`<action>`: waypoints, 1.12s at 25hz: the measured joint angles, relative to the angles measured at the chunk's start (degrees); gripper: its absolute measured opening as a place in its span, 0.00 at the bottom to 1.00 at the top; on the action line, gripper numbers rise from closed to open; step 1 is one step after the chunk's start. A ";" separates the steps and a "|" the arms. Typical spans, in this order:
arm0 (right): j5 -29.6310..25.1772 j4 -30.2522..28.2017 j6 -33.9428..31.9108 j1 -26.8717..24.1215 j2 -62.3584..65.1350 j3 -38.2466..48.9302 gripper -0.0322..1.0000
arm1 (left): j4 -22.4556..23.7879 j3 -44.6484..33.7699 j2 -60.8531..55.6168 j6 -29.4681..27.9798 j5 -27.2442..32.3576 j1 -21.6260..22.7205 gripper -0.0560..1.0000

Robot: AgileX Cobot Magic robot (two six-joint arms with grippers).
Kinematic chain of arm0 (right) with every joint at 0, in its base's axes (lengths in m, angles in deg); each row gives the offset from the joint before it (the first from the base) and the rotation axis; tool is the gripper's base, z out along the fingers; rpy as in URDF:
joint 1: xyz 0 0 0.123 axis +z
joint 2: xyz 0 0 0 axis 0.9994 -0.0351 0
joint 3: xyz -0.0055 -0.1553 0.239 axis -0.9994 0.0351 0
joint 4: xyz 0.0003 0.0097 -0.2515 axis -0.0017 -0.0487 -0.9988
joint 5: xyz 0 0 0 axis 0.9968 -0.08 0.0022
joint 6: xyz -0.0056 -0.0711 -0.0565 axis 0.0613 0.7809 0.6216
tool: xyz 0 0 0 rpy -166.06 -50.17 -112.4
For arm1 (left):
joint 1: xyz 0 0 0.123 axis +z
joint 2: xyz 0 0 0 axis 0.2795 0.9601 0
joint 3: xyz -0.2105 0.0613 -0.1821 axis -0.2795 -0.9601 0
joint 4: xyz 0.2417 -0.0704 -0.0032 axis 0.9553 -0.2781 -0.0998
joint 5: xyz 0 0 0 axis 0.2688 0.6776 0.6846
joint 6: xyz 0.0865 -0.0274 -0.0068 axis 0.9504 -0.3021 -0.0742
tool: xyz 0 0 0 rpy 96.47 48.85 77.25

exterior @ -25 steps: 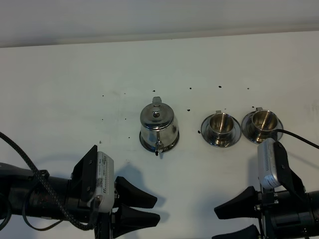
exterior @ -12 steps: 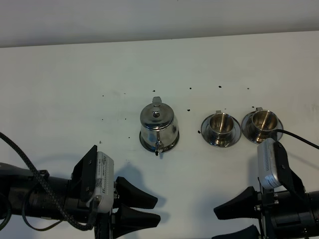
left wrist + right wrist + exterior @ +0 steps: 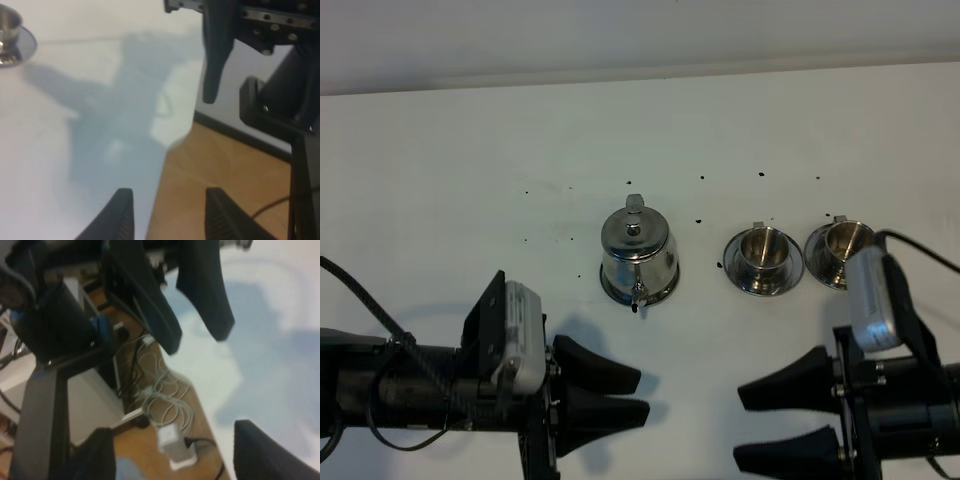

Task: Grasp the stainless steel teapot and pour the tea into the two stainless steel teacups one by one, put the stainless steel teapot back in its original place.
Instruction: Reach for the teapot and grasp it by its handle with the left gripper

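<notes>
Stainless steel teapot (image 3: 638,250) stands upright near the middle of the desk (image 3: 450,160), seated on its teapot saucer (image 3: 610,290). Spout points to the near edge, loop handle to the far side, lid on. Neither hand touches it.

First teacup (image 3: 761,250) is just right of the teapot in the high view, second teacup (image 3: 847,243) beyond it. Each is upright on its own small saucer, and the two saucers nearly meet. The right arm's camera housing overlaps the second teacup's saucer in that view.

A few dark specks (image 3: 761,175) dot the desk behind the cups.

Left hand (image 3: 642,394) is raised at the near edge, fingers parted by a narrow gap, nothing between them. Right hand (image 3: 738,428) is also at the near edge, fingers spread wider and empty. The two hands point at each other, both well apart from the teapot.

Right wrist view is blurred; it shows the left arm's fingers and cables (image 3: 165,405) on the floor.
</notes>
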 joint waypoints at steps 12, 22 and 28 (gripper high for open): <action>9.85 -2.50 -14.64 0.00 16.25 -1.09 0.52 | -2.65 6.45 0.14 -10.37 0.00 0.04 0.41; 13.60 -25.04 -51.86 -0.05 22.35 -9.61 0.52 | 16.25 23.59 0.31 -37.51 -0.20 0.06 0.41; 7.13 -51.14 -79.01 -0.05 25.28 -17.71 0.52 | 34.64 34.02 0.31 -60.38 -1.07 0.06 0.41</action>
